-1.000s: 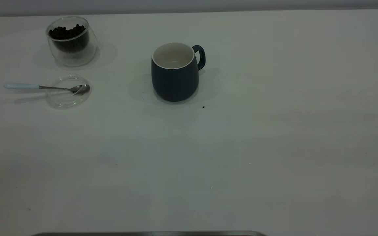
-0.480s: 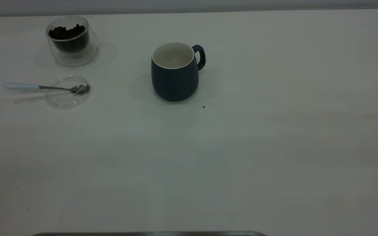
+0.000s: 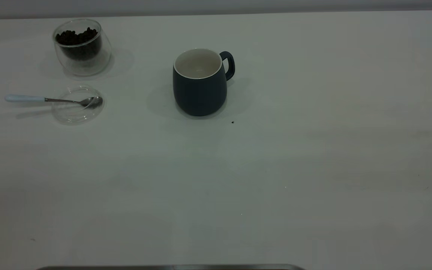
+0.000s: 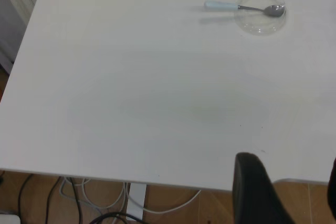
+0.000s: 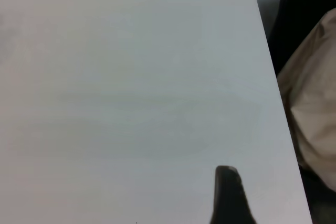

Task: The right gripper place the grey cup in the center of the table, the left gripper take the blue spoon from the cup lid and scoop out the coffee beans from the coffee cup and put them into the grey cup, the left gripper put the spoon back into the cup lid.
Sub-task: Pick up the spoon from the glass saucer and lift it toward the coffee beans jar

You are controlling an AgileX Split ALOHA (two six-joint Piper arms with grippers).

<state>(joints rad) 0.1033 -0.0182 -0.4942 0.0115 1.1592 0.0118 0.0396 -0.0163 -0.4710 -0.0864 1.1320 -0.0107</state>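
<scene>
Both arms parked off the worktop [image 3: 313, 168]; only a black finger of the left tool [image 4: 286, 192] shows at the near edge and one of the right tool [image 5: 228, 198] by the right edge, both grippers part open. One grey cup [image 3: 200, 82] upright mid-worktop toward the far edge. One coffee cup [image 3: 82, 47] with coffee beans [image 3: 77, 37] at far left corner. One blue spoon [image 3: 53, 99], bowl resting on one cup lid [image 3: 76, 107] just in front.

Dim, even overhead light leaves the exterior view of the bench [image 3: 313, 150] murky, with soft shadows pooling toward 9 o'clock of the grey cup [image 3: 200, 88], while both wrist views look brighter and softly blurred.
</scene>
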